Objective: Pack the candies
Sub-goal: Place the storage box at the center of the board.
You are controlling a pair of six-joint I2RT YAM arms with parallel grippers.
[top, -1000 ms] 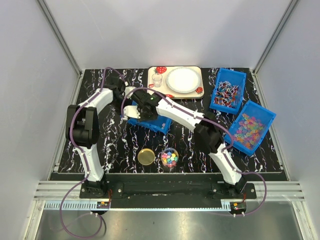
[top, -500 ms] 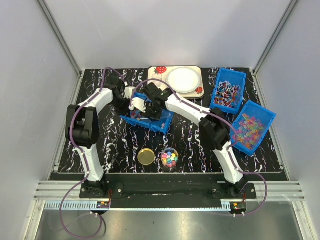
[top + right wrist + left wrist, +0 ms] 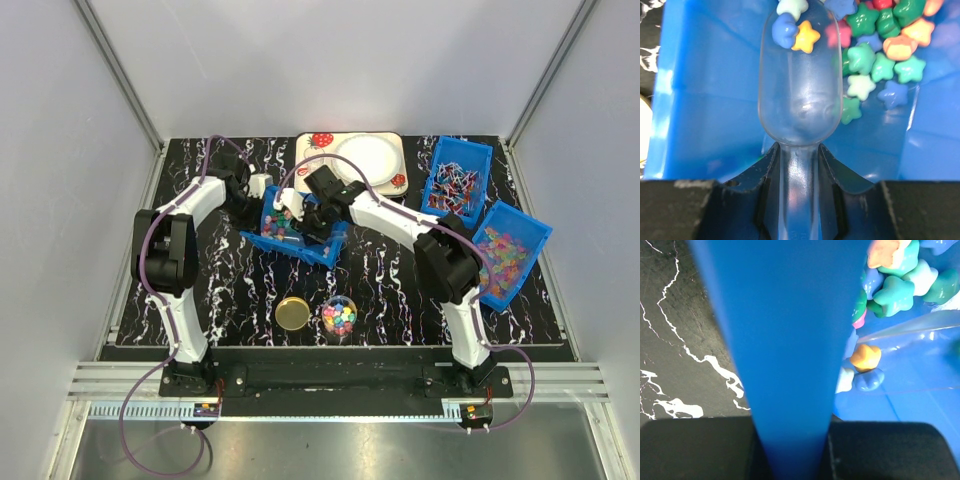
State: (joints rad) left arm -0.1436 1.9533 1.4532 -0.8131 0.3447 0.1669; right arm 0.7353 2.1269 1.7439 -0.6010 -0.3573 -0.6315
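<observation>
L gripper (image 3: 792, 452) pinched narrow on a side wall of the blue bin (image 3: 785, 330). That wall fills the middle of the L wrist view, with both fingers plainly seen at the bottom. R gripper (image 3: 799, 200) closed on the handle of a clear plastic scoop (image 3: 800, 95), bowl inside the same bin. Star-shaped candies (image 3: 875, 65) heaped at the bin's far end. One blue and one yellow sit at the scoop tip, a pale one cut off by the frame edge. From the top cam both arms cover the bin; I can't tell if it's lifted off the desk (image 3: 385, 285). More candies in a small clear jar (image 3: 339, 316), gold lid (image 3: 293, 313) just beside it.
</observation>
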